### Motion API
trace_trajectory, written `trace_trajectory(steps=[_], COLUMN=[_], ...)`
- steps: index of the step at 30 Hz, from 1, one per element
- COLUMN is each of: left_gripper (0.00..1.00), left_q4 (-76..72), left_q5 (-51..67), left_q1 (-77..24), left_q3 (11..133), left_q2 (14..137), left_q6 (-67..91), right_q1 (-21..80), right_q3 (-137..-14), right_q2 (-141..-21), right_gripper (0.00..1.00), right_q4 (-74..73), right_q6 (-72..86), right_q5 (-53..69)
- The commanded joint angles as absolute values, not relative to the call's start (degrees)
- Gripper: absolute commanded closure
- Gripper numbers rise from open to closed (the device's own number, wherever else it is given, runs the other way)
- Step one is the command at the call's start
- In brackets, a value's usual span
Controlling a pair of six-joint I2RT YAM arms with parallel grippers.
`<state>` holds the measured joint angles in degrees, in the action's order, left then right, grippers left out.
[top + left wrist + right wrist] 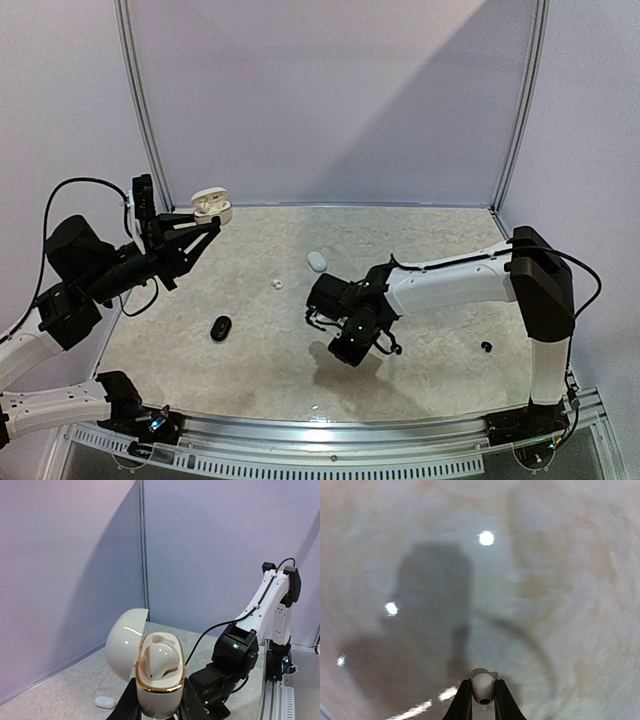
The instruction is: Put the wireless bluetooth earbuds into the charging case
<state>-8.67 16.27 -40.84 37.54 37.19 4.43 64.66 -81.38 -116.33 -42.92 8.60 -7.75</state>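
Observation:
My left gripper (pixel 212 222) is shut on an open cream charging case (pixel 211 207) with a gold rim and holds it high above the table's left side. In the left wrist view the case (pixel 159 692) has its lid tipped back, and one white earbud (pixel 161 660) sits in it. My right gripper (pixel 348 352) points down over the middle of the table. In the right wrist view it (pixel 483 696) is shut on a white earbud (pixel 483 685), down close to the table top. A loose white earbud (pixel 277 284) and a black earbud (pixel 486 346) lie on the table.
A closed white case (pixel 317 261) lies at the table's middle; it also shows in the left wrist view (pixel 105 702). A closed black case (pixel 221 328) lies front left. Purple walls enclose the marbled table (pixel 430 250) at the back and sides.

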Motion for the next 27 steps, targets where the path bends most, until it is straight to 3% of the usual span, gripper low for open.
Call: trace_trajectory(steps=[1, 11, 27], left_gripper=[1.00, 1.00, 1.00], left_q4=[-8.61, -8.34, -8.53], left_q5=[16.69, 16.93, 17.05], left_q1=[-39.91, -39.90, -39.90], left_q3=[36.99, 37.10, 36.65], left_q2=[37.14, 36.91, 36.91], left_q6=[3.59, 3.39, 3.14], right_q1=[62.45, 62.26, 64.01], right_q3=[-83.58, -87.97, -91.62], right_q2=[-117.24, -123.85, -127.17], right_gripper=[0.95, 0.96, 0.87], right_q4=[-46.47, -54.75, -55.86], right_q6=[16.28, 23.15, 27.60], right_q5=[-19.94, -29.72, -23.69])
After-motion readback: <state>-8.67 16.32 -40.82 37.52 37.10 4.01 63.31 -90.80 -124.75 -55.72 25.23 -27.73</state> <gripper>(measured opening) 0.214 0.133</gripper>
